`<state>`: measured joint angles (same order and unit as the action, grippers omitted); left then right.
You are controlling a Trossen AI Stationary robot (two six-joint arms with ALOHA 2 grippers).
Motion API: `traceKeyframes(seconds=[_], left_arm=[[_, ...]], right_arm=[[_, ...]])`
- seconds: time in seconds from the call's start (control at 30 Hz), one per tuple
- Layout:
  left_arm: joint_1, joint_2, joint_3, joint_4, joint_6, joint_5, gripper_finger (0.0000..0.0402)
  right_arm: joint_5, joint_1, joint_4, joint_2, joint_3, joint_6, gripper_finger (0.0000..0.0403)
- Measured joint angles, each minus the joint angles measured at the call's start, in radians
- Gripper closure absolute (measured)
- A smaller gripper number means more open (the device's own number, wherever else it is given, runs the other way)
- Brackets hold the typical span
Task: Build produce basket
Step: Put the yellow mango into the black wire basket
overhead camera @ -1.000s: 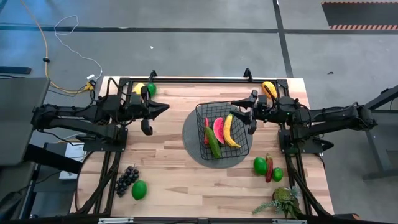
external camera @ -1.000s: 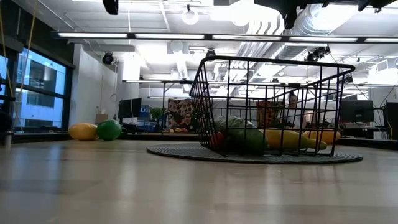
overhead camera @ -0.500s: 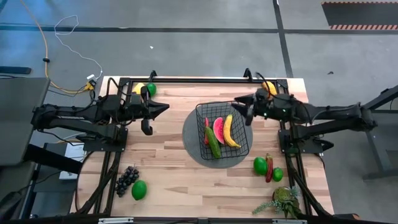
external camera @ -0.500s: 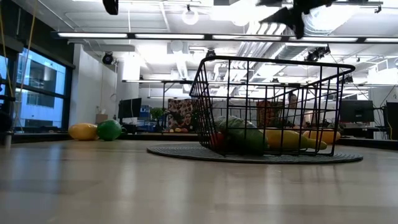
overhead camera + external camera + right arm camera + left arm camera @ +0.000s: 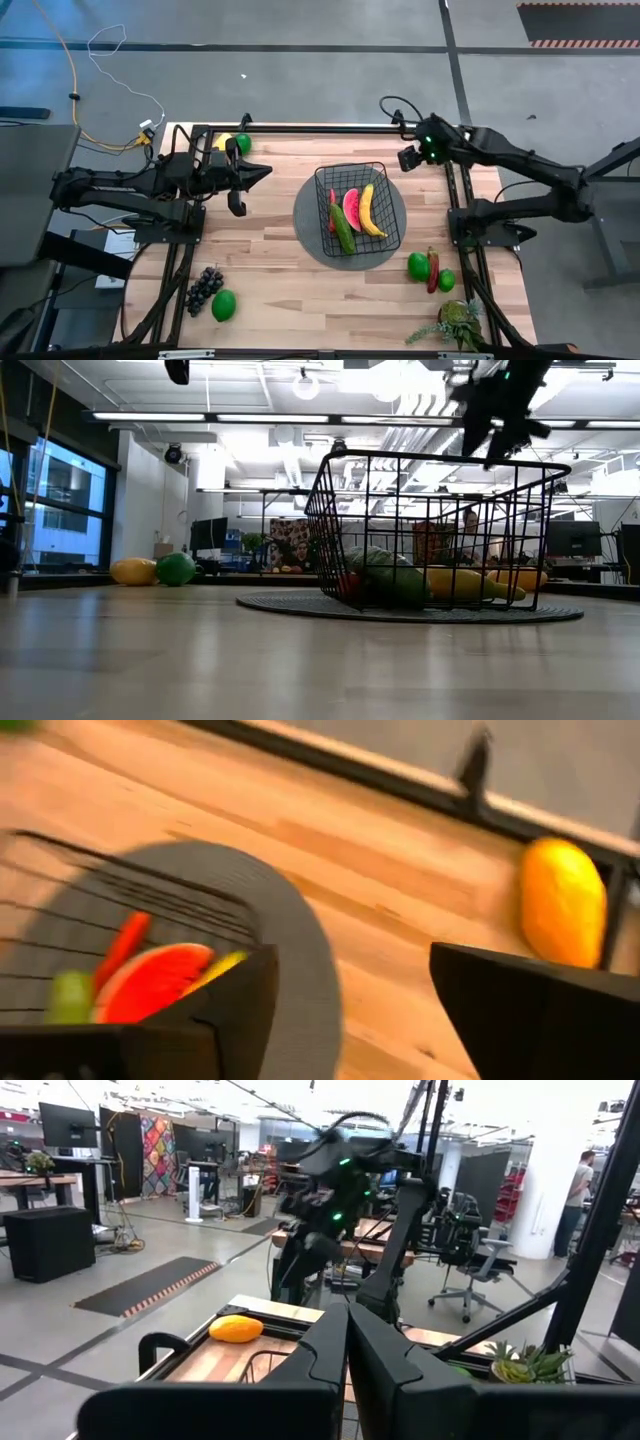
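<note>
At far desk corner, right gripper (image 5: 407, 158) spread, empty, near yellow fruit (image 5: 563, 901): light, rigid, slick; grip across middle. Left gripper (image 5: 266, 172) pressed together, idle.

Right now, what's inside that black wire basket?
The basket holds a banana, a watermelon slice, a cucumber and a red chili. Anything under them is hidden.

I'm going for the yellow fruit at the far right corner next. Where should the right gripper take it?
The yellow fruit lies flat beside the table frame's rail. Probably best: bring the open right gripper down from above and close across its narrow middle, fingers clear of the rail.
</note>
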<state>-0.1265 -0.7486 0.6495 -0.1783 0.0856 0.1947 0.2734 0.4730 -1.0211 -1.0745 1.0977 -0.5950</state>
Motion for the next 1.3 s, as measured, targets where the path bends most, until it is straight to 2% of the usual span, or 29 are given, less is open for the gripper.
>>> traceKeyframes(seconds=[0.17, 0.4, 0.6, 0.8, 0.93, 1.07, 1.17, 1.3], left_arm=[[0.000, 0.000, 0.000, -0.001, 0.004, 0.000, 0.0399], [0.000, 0.000, 0.000, -0.001, 0.015, 0.000, 0.0399], [0.000, 0.000, 0.000, -0.001, -0.001, 0.012, 0.0399], [0.000, 0.000, 0.000, 0.000, -0.003, 0.056, 0.0399], [0.000, 0.000, 0.000, 0.000, -0.002, 0.056, 0.0399], [0.000, 0.000, 0.000, 0.000, 0.007, 0.056, 0.0399], [0.000, 0.000, 0.000, 0.000, 0.013, 0.056, 0.0399], [0.000, 0.000, 0.000, 0.000, 0.015, 0.056, 0.0399]], right_arm=[[-0.046, 0.155, 0.009, -0.105, 0.001, 0.089, 0.0120], [-0.124, 0.372, 0.008, -0.286, 0.001, 0.177, 0.0102], [-0.091, 0.482, 0.003, -0.423, 0.015, 0.219, 0.0095], [0.019, 0.535, -0.025, -0.555, 0.115, 0.180, 0.0095], [0.033, 0.559, -0.057, -0.646, 0.184, 0.183, 0.0095], [-0.019, 0.584, -0.093, -0.726, 0.222, 0.229, 0.0095], [0.032, 0.599, -0.130, -0.769, 0.226, 0.254, 0.0095], [0.048, 0.604, -0.127, -0.797, 0.226, 0.228, 0.0096]])
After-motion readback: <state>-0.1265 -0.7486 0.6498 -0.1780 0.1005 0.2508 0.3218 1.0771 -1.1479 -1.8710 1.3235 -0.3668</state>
